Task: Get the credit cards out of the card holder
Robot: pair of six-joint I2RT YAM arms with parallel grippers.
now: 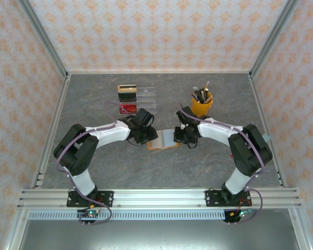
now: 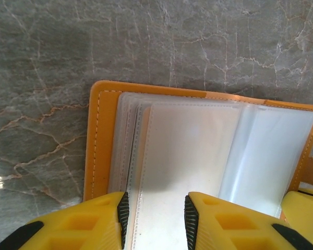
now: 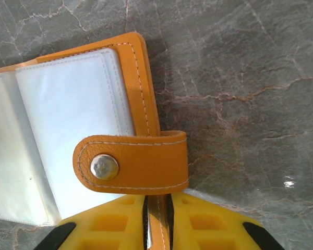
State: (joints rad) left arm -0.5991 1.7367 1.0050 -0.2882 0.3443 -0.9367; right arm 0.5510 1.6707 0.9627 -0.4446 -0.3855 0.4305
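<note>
The orange card holder (image 1: 164, 139) lies open on the grey table between both grippers. Its clear plastic sleeves (image 2: 188, 151) are fanned out inside the orange rim (image 2: 96, 140). I cannot tell whether any sleeve holds a card. My left gripper (image 2: 156, 219) is open and straddles the near edge of the top sleeve (image 1: 148, 136). My right gripper (image 3: 157, 221) is shut on the holder's orange edge (image 3: 141, 83), just below the snap strap (image 3: 141, 162). Two cards, one tan and black (image 1: 127, 92) and one red (image 1: 128, 108), lie at the back left.
A clear plastic box (image 1: 147, 99) holds the two cards. A yellow cup of pens (image 1: 202, 104) stands behind the right gripper (image 1: 180, 136). Patterned walls with metal rails enclose the table.
</note>
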